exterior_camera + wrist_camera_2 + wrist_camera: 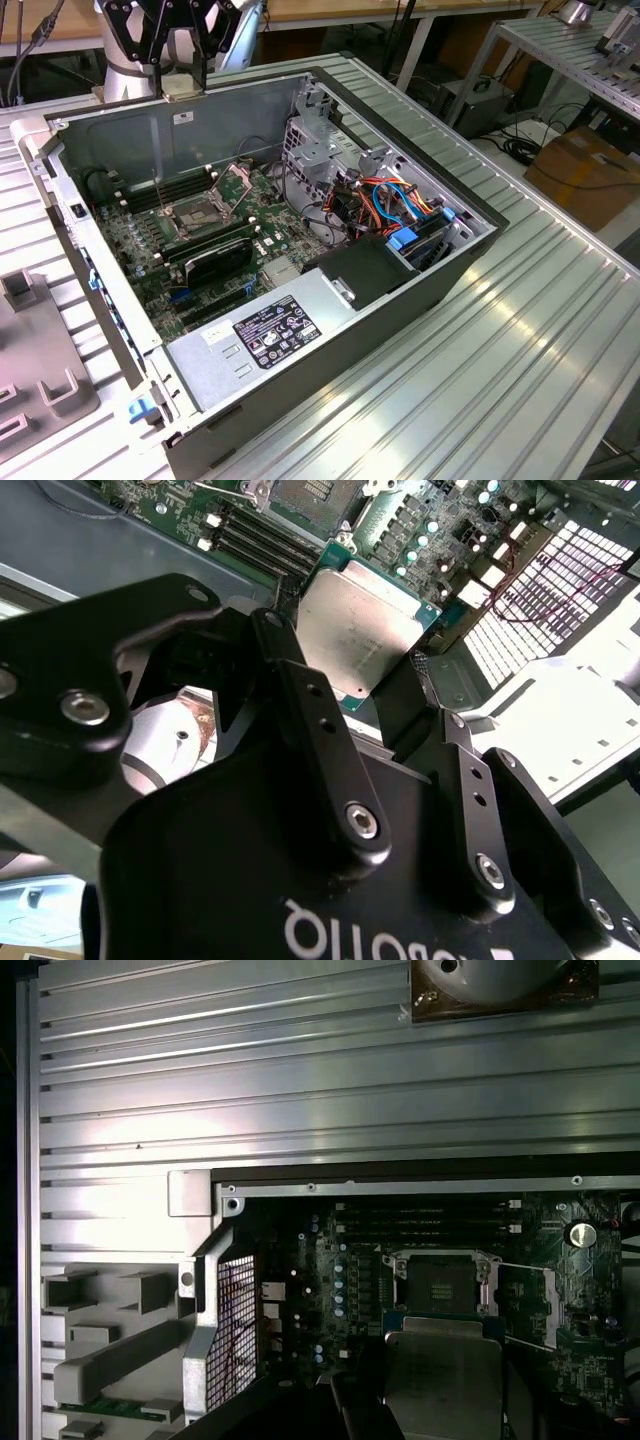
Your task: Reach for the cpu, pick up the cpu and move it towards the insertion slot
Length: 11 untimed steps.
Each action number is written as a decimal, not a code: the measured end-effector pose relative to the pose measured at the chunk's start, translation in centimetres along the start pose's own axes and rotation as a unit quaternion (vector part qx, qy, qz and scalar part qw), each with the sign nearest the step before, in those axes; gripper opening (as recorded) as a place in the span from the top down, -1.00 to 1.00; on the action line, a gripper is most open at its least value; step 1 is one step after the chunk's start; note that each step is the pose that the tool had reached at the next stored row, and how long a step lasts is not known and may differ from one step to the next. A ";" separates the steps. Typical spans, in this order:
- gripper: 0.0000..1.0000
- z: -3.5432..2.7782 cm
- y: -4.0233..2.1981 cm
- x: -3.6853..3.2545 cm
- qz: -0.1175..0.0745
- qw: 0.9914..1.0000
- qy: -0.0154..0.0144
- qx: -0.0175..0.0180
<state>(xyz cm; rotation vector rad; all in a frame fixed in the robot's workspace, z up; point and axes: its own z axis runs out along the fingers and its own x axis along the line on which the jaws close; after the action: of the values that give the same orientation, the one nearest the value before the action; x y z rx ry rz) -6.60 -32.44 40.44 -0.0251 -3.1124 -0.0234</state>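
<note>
1. The black two-fingered gripper (385,705) hung above the far edge of the open grey desktop computer case (420,290), with the flat square CPU with a silver metal lid and green edge (360,630) between its fingertips in the second wrist view.

2. The jaws stood closed down to the width of the chip and bore on two opposite edges of it; one black finger (300,695) pressed one edge, the other finger the opposite edge. The chip lay level between them, lid toward the camera, and touched nothing else.

3. The square processor socket with a dark centre and shiny steel frame (440,1282) sat on the green motherboard (260,235) beside the long black memory slots (430,1222). Its hinged steel plate (528,1305) was swung open to one side.

4. In the first wrist view the held chip (440,1370) appeared near the socket but short of it, not yet over the dark centre.

5. By judgement, the reach and the pick-up were complete and the carry toward the socket was in hand. The remaining travel called for keeping the chip level, squaring it with the frame, and staying clear of the raised plate and the wire levers.
</note>
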 end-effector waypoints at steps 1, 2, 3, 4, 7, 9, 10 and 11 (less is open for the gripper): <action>-0.09 0.00 0.00 0.00 0.000 1.000 0.000 0.000; -0.09 0.00 0.00 -0.01 0.000 1.000 0.000 0.000; -0.09 0.00 0.00 -0.01 0.000 1.000 0.000 0.000; -0.09 0.00 0.00 -0.01 0.000 1.000 0.000 0.000; -0.09 0.01 0.11 -0.01 -0.001 1.000 0.000 0.000; -0.09 0.01 0.42 0.01 -0.003 1.000 0.000 0.000; -0.09 0.01 0.59 0.02 -0.006 1.000 0.000 0.000; -0.09 0.01 0.60 0.01 -0.007 1.000 0.000 0.000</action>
<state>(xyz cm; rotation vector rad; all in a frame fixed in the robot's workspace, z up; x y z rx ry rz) -6.60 -31.84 40.45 -0.0047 -3.1124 -0.0228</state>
